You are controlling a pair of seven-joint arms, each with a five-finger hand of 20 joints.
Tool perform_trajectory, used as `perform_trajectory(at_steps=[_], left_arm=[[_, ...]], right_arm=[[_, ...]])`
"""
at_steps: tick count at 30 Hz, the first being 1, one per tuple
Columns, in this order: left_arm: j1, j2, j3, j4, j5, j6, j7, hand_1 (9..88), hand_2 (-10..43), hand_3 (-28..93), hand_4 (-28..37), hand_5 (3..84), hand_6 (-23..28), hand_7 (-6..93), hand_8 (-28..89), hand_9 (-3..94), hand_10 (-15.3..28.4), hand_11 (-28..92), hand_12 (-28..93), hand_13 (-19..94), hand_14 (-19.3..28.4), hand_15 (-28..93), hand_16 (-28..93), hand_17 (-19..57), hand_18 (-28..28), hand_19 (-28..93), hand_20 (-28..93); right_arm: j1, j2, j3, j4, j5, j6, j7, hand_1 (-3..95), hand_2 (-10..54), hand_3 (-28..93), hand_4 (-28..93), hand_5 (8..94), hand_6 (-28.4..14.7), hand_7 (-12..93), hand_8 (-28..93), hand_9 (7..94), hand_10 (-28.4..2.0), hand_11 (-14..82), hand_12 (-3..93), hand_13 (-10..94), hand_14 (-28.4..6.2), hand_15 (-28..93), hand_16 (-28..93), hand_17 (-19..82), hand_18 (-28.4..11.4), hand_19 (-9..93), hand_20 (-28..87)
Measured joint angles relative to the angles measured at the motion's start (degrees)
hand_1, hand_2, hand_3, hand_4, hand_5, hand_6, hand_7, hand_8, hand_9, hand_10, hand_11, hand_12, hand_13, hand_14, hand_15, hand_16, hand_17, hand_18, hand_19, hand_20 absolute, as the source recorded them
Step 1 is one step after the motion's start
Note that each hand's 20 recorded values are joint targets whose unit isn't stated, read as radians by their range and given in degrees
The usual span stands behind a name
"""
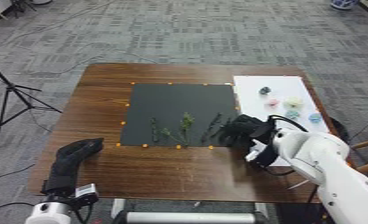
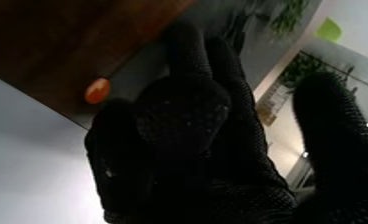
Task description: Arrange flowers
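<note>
Left robot hand point(image 1: 76, 151) is lying over the near left part of the table point(image 1: 189, 172), its fingers reading as mostly closed and bent towards the thumb. Just beyond its level, right robot hand point(image 1: 241, 128) is hanging by the near right corner of the dark mat point(image 1: 180, 100); the thumb is standing well apart from loosely extended fingers, and I am seeing nothing held.

On the mat's near half, a leafy green sprig point(image 1: 187, 122) and some slender dark stems point(image 1: 155, 131) are lying flat. Farther off, the flower heads, pink point(image 1: 272, 103), cream point(image 1: 293, 101), blue and dark, are sitting apart on the white sheet point(image 1: 251, 84).

I am judging the sprig very light and springy, its leaves likely to snag on fabric, so I am favouring a pinch on its bare lower stem. The heads are looking soft and easily crushed; I am planning a gentle hold low on their sides.

The glove is covering the mat's corner, and I cannot tell whether it is touching the closest dark stem. My wrist view is losing the sprig's ends, and any sockets under the heads are staying hidden.
</note>
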Motion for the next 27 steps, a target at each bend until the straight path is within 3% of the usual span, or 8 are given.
perform_trajectory(at_steps=[19, 27], left_arm=[[-0.29, 0.0, 0.24, 0.09, 0.01, -0.23, 0.01, 36.1, 0.1, 67, -17.0, 55.0, 0.5, 22.3, -9, 52.8, 13.7, 26, 14, 41, 17.0, 24, 1, 2.8, 14.3, 19, 19], [-0.47, -0.05, 0.49, 0.12, 0.01, -0.21, 0.06, 36.1, 0.1, 67, -16.9, 55.1, 0.4, 22.4, -9, 52.8, 13.7, 26, 14, 41, 17.0, 24, 1, 2.8, 14.3, 19, 19]], right_arm=[[5.04, 2.53, -0.86, 0.26, 1.08, 0.13, 0.06, 28.9, 13.7, 49, -9, 66.5, -5.5, 11, -5, 73.2, -16.9, 9.8, 14.7, 93, -5.2, 53, 34, 66, -14.3, 93, 54], [6.66, 1.43, -2.7, 3.81, 0.94, -0.25, 0.02, 29.0, 13.8, 49, -9, 65.6, -5.5, 11, -4, 71.4, -16.8, 9.4, 14.2, 93, -5.3, 53, 34, 66, -14.5, 93, 54]])
